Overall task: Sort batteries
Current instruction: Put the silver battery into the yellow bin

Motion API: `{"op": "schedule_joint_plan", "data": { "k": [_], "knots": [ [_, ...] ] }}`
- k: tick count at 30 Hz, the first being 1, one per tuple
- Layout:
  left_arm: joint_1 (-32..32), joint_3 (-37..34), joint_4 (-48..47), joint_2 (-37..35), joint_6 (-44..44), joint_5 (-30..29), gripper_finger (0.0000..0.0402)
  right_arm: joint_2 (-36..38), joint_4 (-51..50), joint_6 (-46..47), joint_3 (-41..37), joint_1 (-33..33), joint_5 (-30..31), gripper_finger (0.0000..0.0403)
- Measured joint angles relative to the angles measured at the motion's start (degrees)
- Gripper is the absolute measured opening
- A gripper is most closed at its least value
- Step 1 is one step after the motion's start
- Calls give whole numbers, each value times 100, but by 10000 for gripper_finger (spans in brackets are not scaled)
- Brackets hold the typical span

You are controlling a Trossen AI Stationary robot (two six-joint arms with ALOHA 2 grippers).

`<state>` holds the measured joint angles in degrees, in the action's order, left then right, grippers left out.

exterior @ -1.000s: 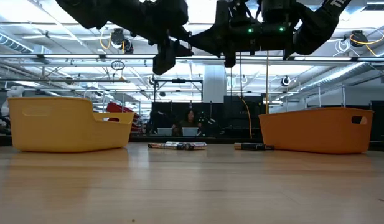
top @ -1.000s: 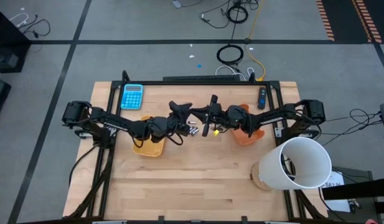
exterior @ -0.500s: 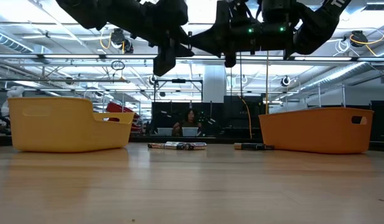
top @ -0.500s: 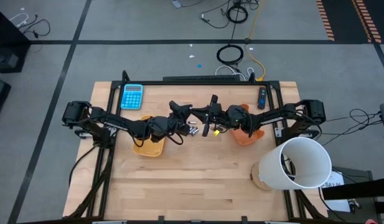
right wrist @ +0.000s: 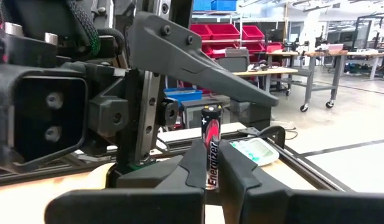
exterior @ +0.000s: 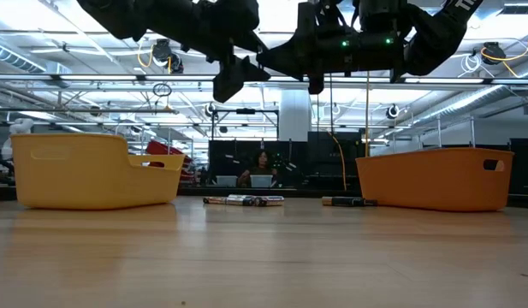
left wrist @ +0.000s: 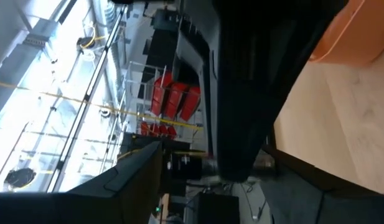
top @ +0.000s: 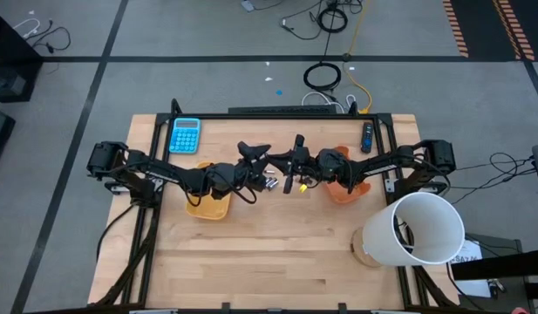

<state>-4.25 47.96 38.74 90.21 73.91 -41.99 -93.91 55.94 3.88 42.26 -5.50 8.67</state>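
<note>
My right gripper hangs over the table's middle, shut on a black battery. My left gripper faces it at the same height with its fingers spread open just beyond that battery. Several loose batteries lie on the wood below the grippers, more beside the orange tray. The yellow tray stands under the left arm. My right gripper pinches the battery's lower half between its two fingertips. The fingers lie level, pointing toward the table's left, and cross the battery. The battery stands upright with its top end above the fingers, lifted high clear of the table.
A blue calculator lies at the far left of the table and a dark remote-like object at the far right. A big white bucket stands at the table's near right corner. Bare wood fills the near half.
My left gripper has opened: in the low view its fingers stand farther apart than before. Both arms have kept their places.
</note>
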Motion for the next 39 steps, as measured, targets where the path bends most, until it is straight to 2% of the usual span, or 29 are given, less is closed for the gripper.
{"op": "schedule_joint_plan", "data": {
  "k": [6, 14, 34, 36, 39],
  "knots": [
    [-16, 2, -13, 0, 230, 48, 251, 0, -13, 0, 0, 0, 10, 4],
    [-39, 2, -94, -1, 334, 76, 204, 0, -14, 7, 2, 0, 11, 4],
    [-36, 2, -184, -7, 293, 133, 202, 0, -61, 2, 2, 0, 33, 4],
    [-37, 2, -184, -7, 293, 133, 202, 0, -74, -9, 2, 0, 20, 11],
    [-40, 2, -194, -7, 288, 153, 202, 2, -126, -18, 7, -5, -97, 46]
  ]
}}
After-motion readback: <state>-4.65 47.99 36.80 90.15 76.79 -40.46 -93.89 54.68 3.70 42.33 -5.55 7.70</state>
